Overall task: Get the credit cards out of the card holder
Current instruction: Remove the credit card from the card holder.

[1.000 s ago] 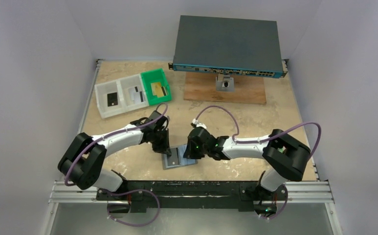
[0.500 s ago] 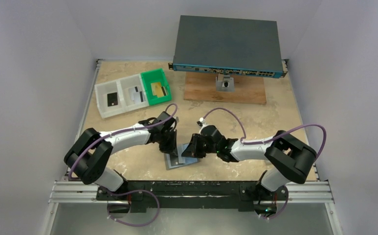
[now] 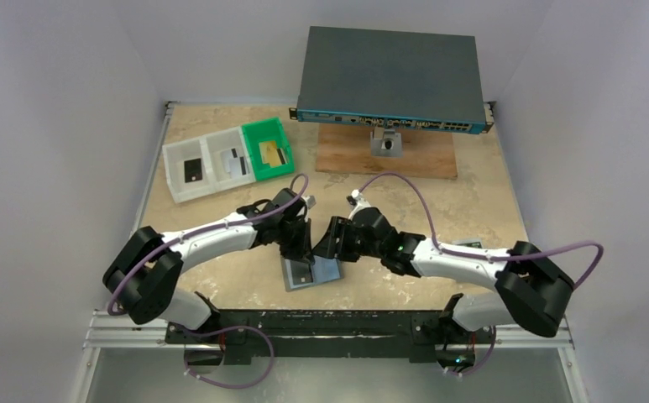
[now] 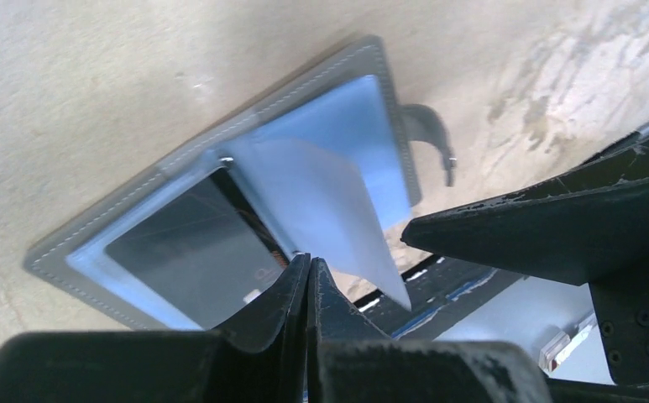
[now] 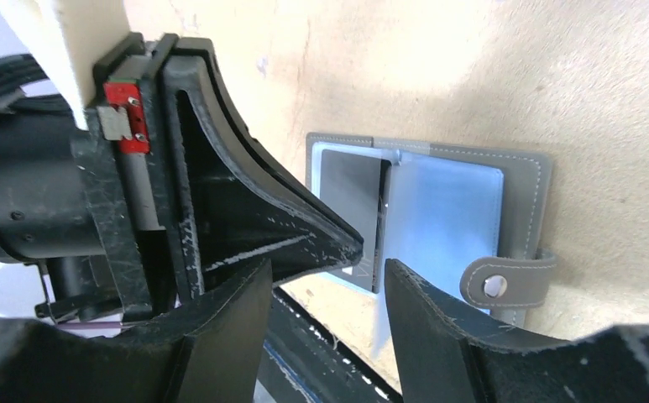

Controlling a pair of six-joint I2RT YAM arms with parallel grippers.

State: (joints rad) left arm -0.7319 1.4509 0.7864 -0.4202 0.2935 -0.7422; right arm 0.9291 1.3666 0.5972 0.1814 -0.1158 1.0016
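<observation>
My left claw (image 4: 308, 270) is closed tight, its tips down at the fold of the card holder (image 5: 522, 197). I cannot tell whether it nips the raised clear leaf (image 4: 329, 214) just beside it. My right claw (image 5: 327, 315) hangs partly spread with nothing between its fingers.

The holder lies open and flat on the bench (image 3: 472, 201), near the front edge between the two arms. Its long axis runs roughly left to right, just below both claws. The left arm is the nearer, so I judge the pull falls to it.

The left wrist view shows a dark card (image 4: 191, 248) in a pocket, which the top view shows too. Both wrist views show the strap (image 5: 505, 284). Farther back, the trays (image 3: 220, 151) hold sorted cards (image 3: 235, 164).
</observation>
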